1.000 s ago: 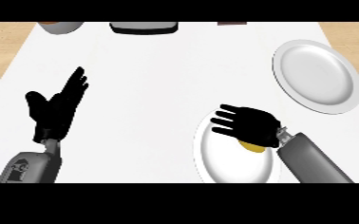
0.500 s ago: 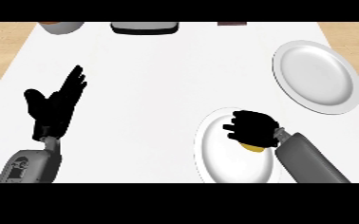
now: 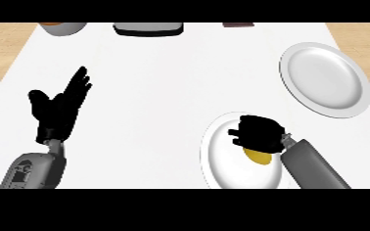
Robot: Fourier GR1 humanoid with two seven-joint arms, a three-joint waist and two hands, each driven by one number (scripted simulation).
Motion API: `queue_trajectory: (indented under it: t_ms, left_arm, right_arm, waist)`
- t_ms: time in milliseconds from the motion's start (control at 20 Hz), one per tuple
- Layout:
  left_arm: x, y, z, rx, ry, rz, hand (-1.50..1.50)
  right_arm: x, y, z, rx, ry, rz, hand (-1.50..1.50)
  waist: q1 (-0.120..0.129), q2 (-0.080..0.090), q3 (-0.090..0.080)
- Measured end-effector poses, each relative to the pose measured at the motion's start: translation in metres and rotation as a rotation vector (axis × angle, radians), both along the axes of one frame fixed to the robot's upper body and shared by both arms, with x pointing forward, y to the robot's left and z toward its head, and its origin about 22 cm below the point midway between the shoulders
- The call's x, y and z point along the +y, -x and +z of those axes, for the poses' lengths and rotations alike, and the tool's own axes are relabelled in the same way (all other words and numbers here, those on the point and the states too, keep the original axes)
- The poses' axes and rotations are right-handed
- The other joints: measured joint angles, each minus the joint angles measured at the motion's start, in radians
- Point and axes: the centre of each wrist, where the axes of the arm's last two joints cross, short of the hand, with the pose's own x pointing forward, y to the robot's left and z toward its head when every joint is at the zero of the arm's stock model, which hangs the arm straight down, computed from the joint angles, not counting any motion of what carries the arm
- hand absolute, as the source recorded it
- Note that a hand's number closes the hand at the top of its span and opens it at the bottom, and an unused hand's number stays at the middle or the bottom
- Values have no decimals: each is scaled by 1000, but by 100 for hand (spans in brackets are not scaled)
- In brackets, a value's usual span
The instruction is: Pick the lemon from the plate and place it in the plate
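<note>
Head view, looking steeply down on a white tabletop (image 3: pixel 180 78). At the near right lies a white plate (image 3: pixel 224 164), and on it a yellow lemon (image 3: pixel 258 156), toward the plate's right side. The right hand (image 3: pixel 257 132) sits directly over the lemon's far side, its black fingers (image 3: pixel 239 136) curled downward around the fruit, so that only the lemon's near half shows beneath the palm. The fingers look closed on the lemon (whether every fingertip actually touches the skin is hidden by the hand itself). The grey right forearm (image 3: pixel 312 165) comes in from the lower right edge and crosses the plate's right rim.

A second white plate (image 3: pixel 321 78) lies farther back at the right, well apart from the first, with nothing on it.

The left hand (image 3: pixel 59 108) rests at the near left of the tabletop, fingers straight and slightly spread, pointing away toward the far side, holding nothing. Its grey forearm (image 3: pixel 33 169) rises from the lower left corner.

Along the far edge stand three things, each partly cut off: a grey bowl with an orange interior (image 3: pixel 63 27) at the far left, a dark tray-like object with a pale top (image 3: pixel 148 28) near the middle, and a small dark item (image 3: pixel 239 24) to its right (too little of it shows to name it).
</note>
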Motion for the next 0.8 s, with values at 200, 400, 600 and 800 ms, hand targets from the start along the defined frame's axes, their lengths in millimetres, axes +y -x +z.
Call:
queue_trajectory:
  t_ms: [200,400,600,800]
  left_arm:
    - [5,3,-2,-2,1,13,0]
    - [8,7,-4,0,2,24,0]
    - [5,5,-3,-3,5,5,0]
    - [1,4,-2,-3,-1,-20,0]
  right_arm:
    - [-3,-13,-1,38,-242,-395,150]
    - [-8,-26,3,18,-473,-825,150]
    - [-6,-48,34,-165,-696,-1145,150]
    - [1,-68,74,-446,-877,-1353,150]
  waist:
    - [-18,9,5]
    - [-29,15,9]
    - [-6,16,10]
    - [17,17,7]
